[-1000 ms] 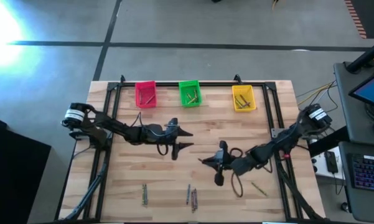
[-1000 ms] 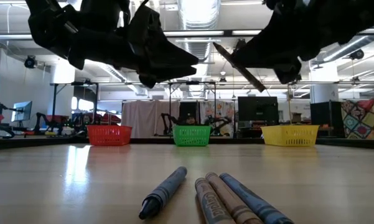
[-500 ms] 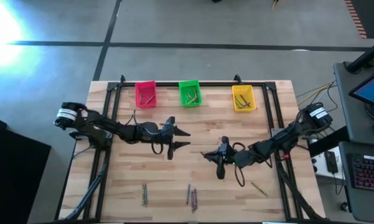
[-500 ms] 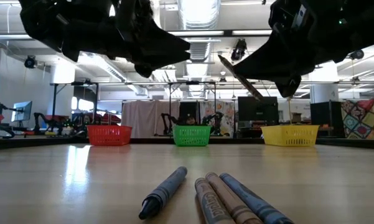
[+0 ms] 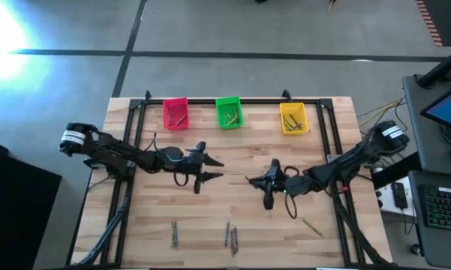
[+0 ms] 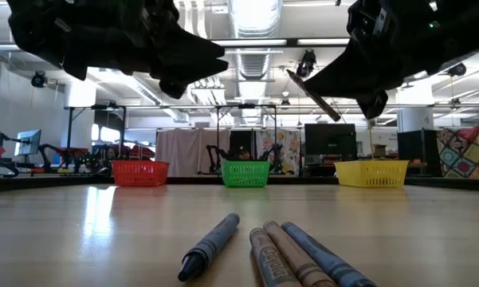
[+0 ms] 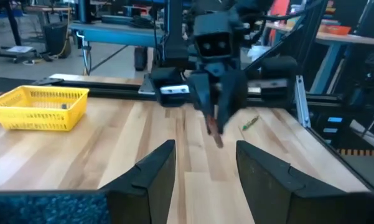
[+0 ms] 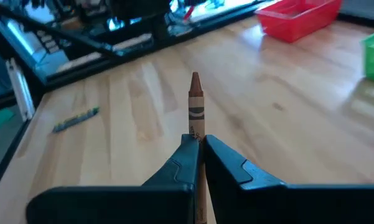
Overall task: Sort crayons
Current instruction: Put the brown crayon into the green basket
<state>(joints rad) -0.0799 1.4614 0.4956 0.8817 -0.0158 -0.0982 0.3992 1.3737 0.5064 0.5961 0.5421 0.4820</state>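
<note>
From the high view, my right gripper [image 5: 266,182] hangs over the middle of the desk [image 5: 330,240], its fingers pointing toward nine o'clock, with the pink bin [image 5: 175,112] off at about eleven o'clock from them. The left gripper [image 5: 208,169] faces it from just beside — fingers spread, nothing between them. Loose crayons [image 5: 230,237] lie along the near edge at six o'clock, with one more [image 5: 312,226] off at four.

Low view: the held crayon [image 6: 312,95] juts from the right gripper as a slanted stick, high above the desk. The pink, green bin [image 6: 245,173] and yellow bin [image 6: 371,172] stand in a row behind.

Left wrist view: my left fingers [image 7: 146,177] stand apart and the right gripper sits straight ahead at twelve o'clock, crayon pointing toward me.

Right wrist view: the fingers are pinching a reddish-brown crayon by its upper half, its long axis running straight out from the fingertips, tip forward. The pink bin lies ahead at one o'clock — I judge that the drop target, so the left arm is the one to carry.
</note>
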